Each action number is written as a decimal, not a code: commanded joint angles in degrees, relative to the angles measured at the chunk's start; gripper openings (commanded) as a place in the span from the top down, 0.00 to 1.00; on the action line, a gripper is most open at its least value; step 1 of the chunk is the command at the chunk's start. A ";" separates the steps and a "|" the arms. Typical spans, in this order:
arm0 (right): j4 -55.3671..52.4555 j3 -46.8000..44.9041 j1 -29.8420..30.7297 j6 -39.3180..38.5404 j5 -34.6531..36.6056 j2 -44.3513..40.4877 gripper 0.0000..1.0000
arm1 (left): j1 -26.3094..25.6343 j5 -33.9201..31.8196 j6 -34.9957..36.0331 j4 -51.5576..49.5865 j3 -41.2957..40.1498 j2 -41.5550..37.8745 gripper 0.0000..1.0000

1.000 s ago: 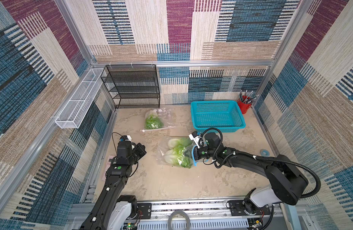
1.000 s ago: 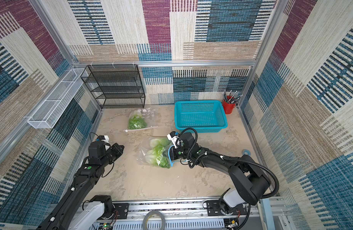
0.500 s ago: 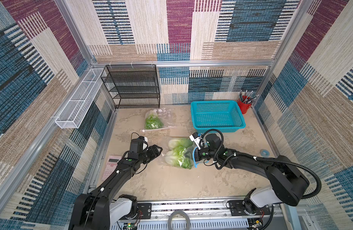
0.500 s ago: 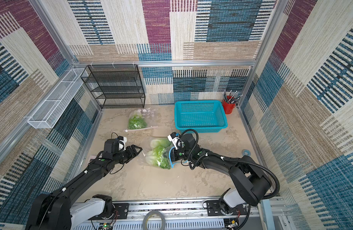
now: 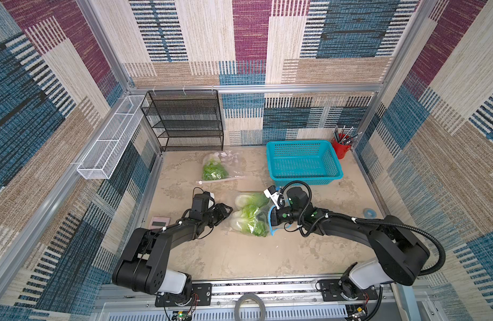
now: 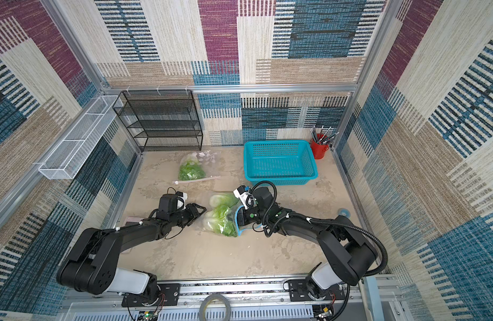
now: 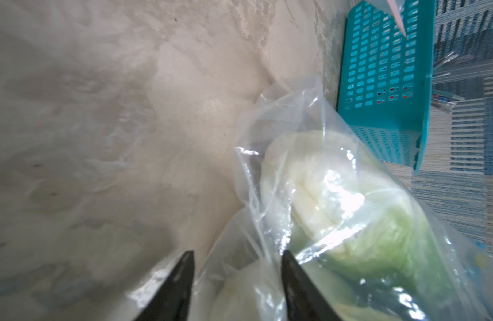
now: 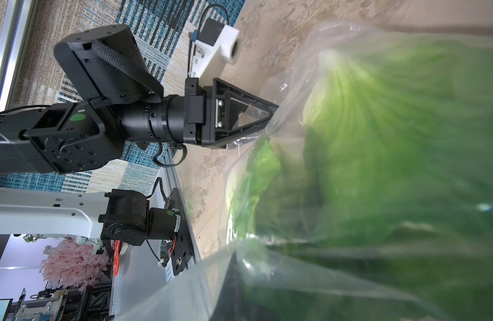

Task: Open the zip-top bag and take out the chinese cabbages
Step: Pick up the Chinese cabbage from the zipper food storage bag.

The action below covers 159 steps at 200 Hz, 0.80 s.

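On the table (image 5: pixel 239 258), at its middle, lies the zip-top bag (image 5: pixel 235 222), chinese cabbages (image 5: pixel 249 214) inside. The right gripper (image 5: pixel 271 219) pinches its blue zip edge. The left gripper (image 5: pixel 228 211) has its fingers (image 7: pixel 181 278) apart, astride the opposite end's film. Step judged: securing both ends. Next requires a firm pinch, then opposing pull.

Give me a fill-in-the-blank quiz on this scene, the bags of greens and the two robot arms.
1. The right gripper is shut on the ____ zip edge of the zip-top bag between the arms.
2. The chinese cabbages lie ____ that bag.
3. Counting the second bag by the black mesh rack, the table holds ____ bags of greens.
4. Beside the turquoise basket stands a ____ cup of pens or pencils.
Missing words: blue, inside, two, red.
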 commanded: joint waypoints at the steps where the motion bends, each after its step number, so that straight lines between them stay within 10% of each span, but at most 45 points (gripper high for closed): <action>1: 3.16 0.42 0.00 0.20 -1.58 0.20 1.00 | -1.30 3.09 -4.86 9.71 0.63 3.13 1.00; 59: -3.11 -0.80 0.00 -1.44 4.98 -5.64 1.00 | -1.78 -2.42 -10.02 17.55 -3.13 2.91 1.00; 159: -7.29 -4.37 -0.05 -0.69 12.22 -11.85 1.00 | -1.96 -23.59 -5.66 -7.62 -4.59 -14.52 1.00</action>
